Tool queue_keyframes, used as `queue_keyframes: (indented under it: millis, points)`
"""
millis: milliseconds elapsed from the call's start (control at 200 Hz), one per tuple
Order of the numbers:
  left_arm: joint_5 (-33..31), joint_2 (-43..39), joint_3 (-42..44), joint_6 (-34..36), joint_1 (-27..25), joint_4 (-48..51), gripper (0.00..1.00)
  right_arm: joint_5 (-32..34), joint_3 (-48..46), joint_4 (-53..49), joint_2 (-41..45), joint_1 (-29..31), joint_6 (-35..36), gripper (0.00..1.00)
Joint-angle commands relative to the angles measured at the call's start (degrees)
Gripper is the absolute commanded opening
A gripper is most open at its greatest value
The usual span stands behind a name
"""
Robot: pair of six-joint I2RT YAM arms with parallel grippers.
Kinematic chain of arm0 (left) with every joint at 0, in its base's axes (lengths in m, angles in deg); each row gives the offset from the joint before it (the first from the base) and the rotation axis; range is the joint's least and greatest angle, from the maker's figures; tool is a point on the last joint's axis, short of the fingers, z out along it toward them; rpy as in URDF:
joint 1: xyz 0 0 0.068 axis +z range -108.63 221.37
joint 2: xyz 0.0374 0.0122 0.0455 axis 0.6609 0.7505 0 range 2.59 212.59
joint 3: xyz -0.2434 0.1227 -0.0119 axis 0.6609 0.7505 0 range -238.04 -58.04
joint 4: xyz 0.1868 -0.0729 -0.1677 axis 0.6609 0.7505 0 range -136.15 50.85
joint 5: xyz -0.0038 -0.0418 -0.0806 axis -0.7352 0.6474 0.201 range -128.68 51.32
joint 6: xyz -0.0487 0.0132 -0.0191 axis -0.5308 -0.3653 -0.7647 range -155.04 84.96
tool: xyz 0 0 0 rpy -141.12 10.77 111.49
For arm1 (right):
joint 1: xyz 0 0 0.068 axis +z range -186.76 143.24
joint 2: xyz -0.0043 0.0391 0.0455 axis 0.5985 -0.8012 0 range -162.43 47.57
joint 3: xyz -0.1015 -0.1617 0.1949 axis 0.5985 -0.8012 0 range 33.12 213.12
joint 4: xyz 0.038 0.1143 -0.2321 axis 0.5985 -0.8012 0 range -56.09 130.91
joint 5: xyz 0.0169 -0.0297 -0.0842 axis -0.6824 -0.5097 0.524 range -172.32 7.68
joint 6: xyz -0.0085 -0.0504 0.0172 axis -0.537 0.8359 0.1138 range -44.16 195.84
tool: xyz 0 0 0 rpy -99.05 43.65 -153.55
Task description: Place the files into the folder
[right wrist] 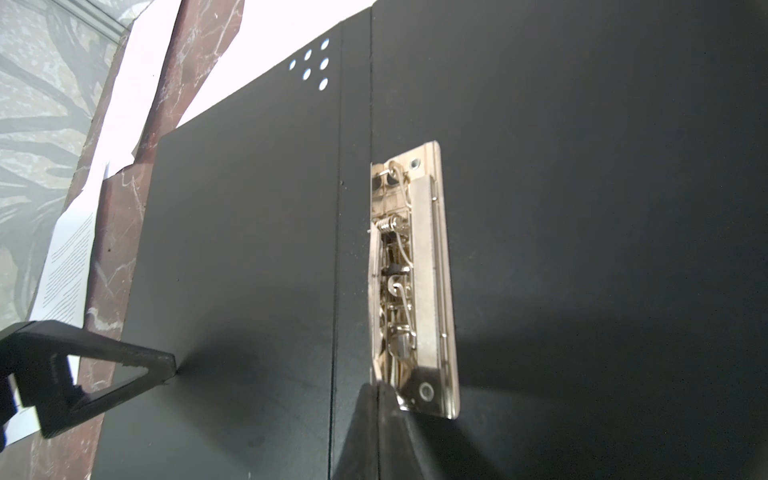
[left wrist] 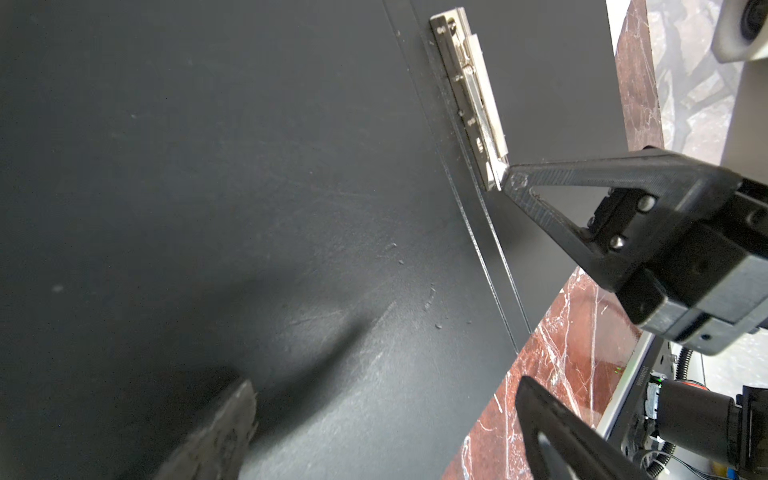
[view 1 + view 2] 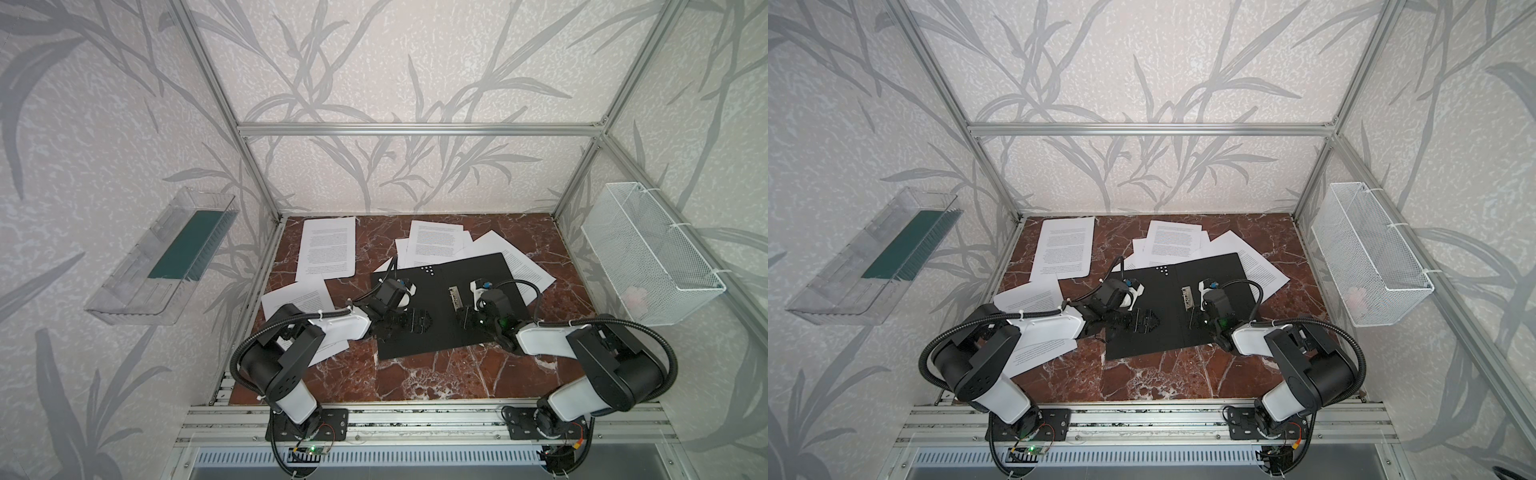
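1. The thin folder [image 3: 432, 291], black inside and lying open, sits flat at the centre of both top views on the red marble tabletop [image 3: 415, 374]. Its silver metal spine clip [image 1: 428, 270] is just right of the fold.
2. The files [image 3: 328, 249], loose white sheets printed with dense text, are scattered. One is at the upper left of the tabletop, a fan at upper centre is tucked partly under the folder's far edge, and more lie lower left beneath my left arm. None is inside yet.
3. My left gripper [image 3: 411, 322] is spread wide and holds nothing, with one finger touching the left cover.
4. My right gripper [image 2: 505, 178] is clenched, tips against the clip's near end. I cannot tell whether it pinches any part.
5. I expect the sheets to be light, floppy and slippery on the marble, so I'd take a free corner. The folder looks light enough to skid, so I'd pin it.
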Motion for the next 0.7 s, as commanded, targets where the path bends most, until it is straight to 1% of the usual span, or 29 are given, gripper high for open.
queue_keyframes:
  millis: [0, 125, 320, 405, 590, 655, 660, 695]
  points:
    - [-3.19, 4.02, 2.01, 0.12, -0.02, 8.71, 0.99, 5.2, -0.88, -6.69, -4.36, -0.26, 1.74, 0.0]
    - [-3.28, 4.27, 1.88, 0.24, -0.02, 8.8, 0.99, 7.08, -0.26, -7.37, -6.9, -0.27, 2.01, 0.0]
    - [-3.58, 4.87, 1.39, 0.31, -0.09, 9.06, 0.98, 8.26, 0.23, -8.81, -5.87, -0.19, 1.88, 0.0]
    - [-4.21, 5.06, 1.25, 0.31, -0.03, 9.3, 0.98, 7.06, -0.21, -8.25, -3.54, -0.09, 1.87, 0.0]
    - [-4.98, 6.1, 0.74, 0.31, -0.09, 9.72, 0.98, 6.42, 2.75, -11.9, 0.41, -0.12, 2.26, 0.0]
    - [-5.01, 6.58, 0.55, 0.47, -0.03, 9.93, 0.98, 3.93, 3.49, -10.65, 1.07, -0.12, 2.53, 0.0]
    - [-5.01, 6.61, 0.53, 0.47, -0.07, 9.93, 0.98, 3.59, 3.6, -10.47, 1.11, -0.1, 2.62, 0.0]
    - [-5.01, 6.7, 0.48, 0.42, -0.07, 9.95, 0.98, 1.5, 3.97, -9.92, 1.78, -0.14, 2.86, 0.18]
